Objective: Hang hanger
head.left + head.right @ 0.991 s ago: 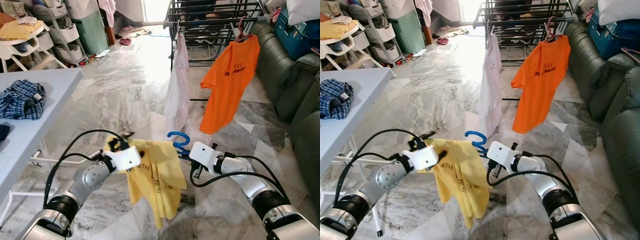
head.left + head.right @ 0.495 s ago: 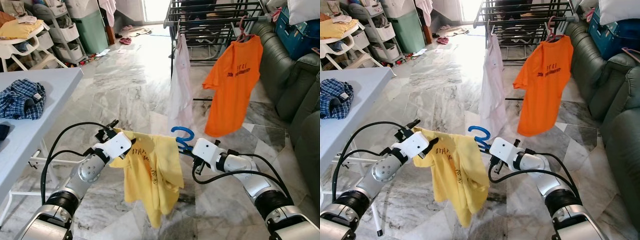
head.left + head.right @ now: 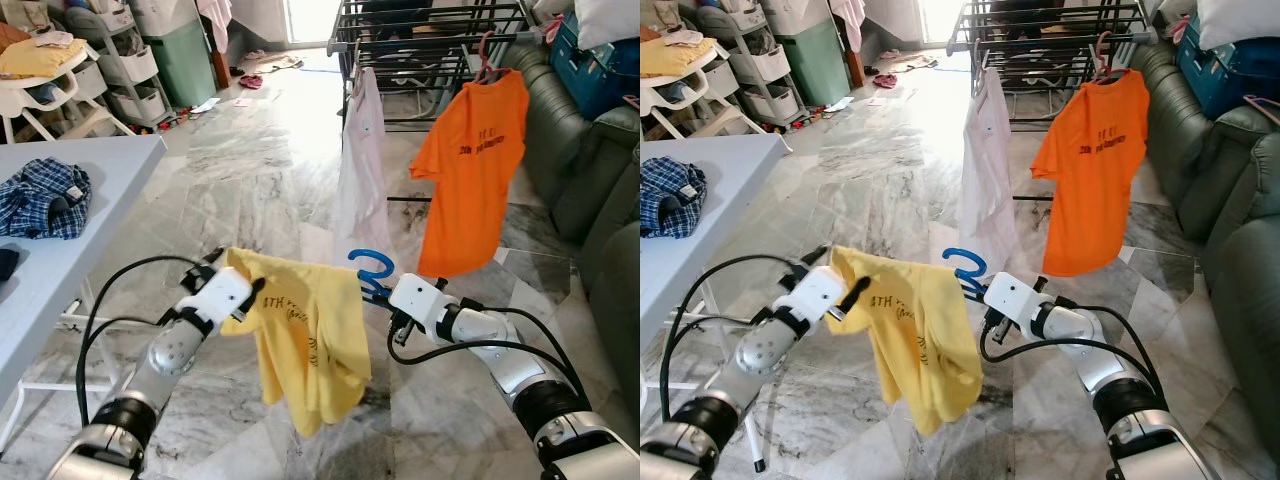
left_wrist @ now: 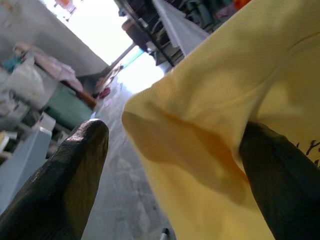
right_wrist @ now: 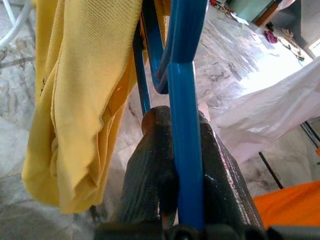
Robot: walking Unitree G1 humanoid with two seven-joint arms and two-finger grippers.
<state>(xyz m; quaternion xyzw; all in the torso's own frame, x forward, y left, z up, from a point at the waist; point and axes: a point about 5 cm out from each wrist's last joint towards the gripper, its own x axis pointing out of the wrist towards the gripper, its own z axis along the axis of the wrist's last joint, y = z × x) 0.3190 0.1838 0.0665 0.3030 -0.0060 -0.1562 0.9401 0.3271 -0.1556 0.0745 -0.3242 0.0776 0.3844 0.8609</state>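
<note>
On my far left stood a grey table (image 3: 95, 190) with a blue checked cloth (image 3: 42, 200) lying on it. My left claw (image 3: 243, 292) was held up in front of me, and a yellow shirt (image 3: 310, 340) hung beside it. My left wrist camera showed more: my two black fingers (image 4: 55, 185) stood spread wide, and a fold of the yellow shirt sat between them. I could not tell if they pressed on it.

The shirt sat on a blue hanger (image 3: 368, 272), and its hook stuck up just beside my right claw (image 3: 390, 305). My right wrist camera showed my black fingers (image 5: 150, 175) squeezed tight on the blue bar of the hanger.

Past my arms, across the shiny stone floor (image 3: 240, 170), stood a black drying rack (image 3: 430, 40). A white shirt (image 3: 360, 170) and an orange shirt (image 3: 470, 170) hung from it. A green sofa (image 3: 590, 170) stood on my right.
</note>
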